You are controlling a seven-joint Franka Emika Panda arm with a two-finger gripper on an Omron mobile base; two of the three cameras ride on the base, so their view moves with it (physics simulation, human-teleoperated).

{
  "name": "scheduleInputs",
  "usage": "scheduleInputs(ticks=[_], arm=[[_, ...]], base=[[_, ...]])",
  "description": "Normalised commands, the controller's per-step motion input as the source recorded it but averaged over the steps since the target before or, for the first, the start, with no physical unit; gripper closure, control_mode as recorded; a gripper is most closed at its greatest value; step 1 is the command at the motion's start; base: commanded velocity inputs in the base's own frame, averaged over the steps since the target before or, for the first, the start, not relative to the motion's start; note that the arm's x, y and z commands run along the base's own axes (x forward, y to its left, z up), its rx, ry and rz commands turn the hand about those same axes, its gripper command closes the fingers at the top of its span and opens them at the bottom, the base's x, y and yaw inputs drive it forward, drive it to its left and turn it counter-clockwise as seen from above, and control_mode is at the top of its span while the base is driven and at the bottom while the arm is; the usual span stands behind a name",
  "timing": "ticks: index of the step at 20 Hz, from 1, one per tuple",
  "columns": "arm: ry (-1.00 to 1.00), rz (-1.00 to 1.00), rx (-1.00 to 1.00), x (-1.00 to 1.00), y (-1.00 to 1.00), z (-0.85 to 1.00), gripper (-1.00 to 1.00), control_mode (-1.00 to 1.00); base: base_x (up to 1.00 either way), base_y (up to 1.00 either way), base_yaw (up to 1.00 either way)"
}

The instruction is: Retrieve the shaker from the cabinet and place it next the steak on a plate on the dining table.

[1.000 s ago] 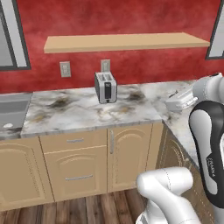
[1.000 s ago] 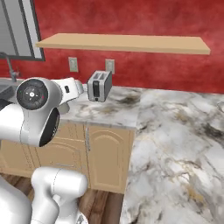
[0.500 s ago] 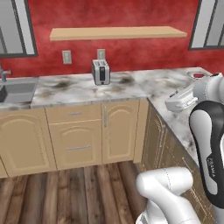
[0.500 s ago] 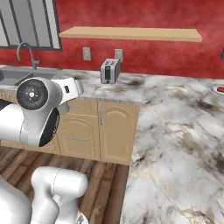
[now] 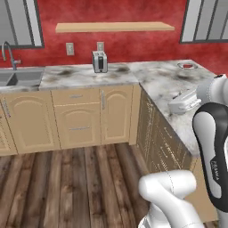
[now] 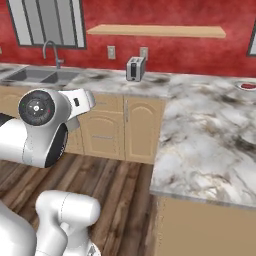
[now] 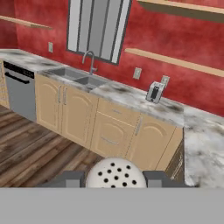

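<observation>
The fingers [image 7: 114,178] are closed on the shaker [image 7: 114,174], whose rounded, perforated cap rises between the two dark tips at the bottom of the hand view, its long axis running along the line of the fingers and up toward the camera. So the shaker is off the cabinet [image 5: 115,27], the bare wall shelf board above the toaster [image 5: 99,62], and is riding with the hand. In the right base view the hand is held over the floor, to the left of the dining table [image 5: 178,95], the marble worktop that runs away to the right of the cupboards. The plate [image 5: 187,66] with the red-brown steak [image 5: 188,66] sits at the far end of that worktop, well apart from the fingers and beyond them; the right base view shows it at the far right edge [image 6: 247,85]. The coming move, as I judge it, turns on that gap: the shaker must be carried forward over the worktop and set down upright just beside the plate.
</observation>
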Motion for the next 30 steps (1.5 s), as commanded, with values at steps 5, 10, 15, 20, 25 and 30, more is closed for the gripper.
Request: scheduleInputs(ticks=[5, 10, 15, 20, 25, 30], arm=[[0.0, 0.0, 0.0, 0.0, 0.0, 0.0, 1.0, 1.0], [0.0, 0.0, 0.0, 0.0, 0.0, 0.0, 1.0, 1.0], [0.0, 0.0, 0.0, 0.0, 0.0, 0.0, 1.0, 1.0], [0.0, 0.0, 0.0, 0.0, 0.0, 0.0, 1.0, 1.0], [0.0, 0.0, 0.0, 0.0, 0.0, 0.0, 1.0, 1.0], [0.0, 0.0, 0.0, 0.0, 0.0, 0.0, 1.0, 1.0]], base=[[-0.95, 0.0, 0.02], [-0.37, -0.43, 0.01], [-0.04, -0.83, 0.04], [-0.03, -1.0, 0.06], [-0.09, -1.0, 0.06], [-0.06, -1.0, 0.06]])
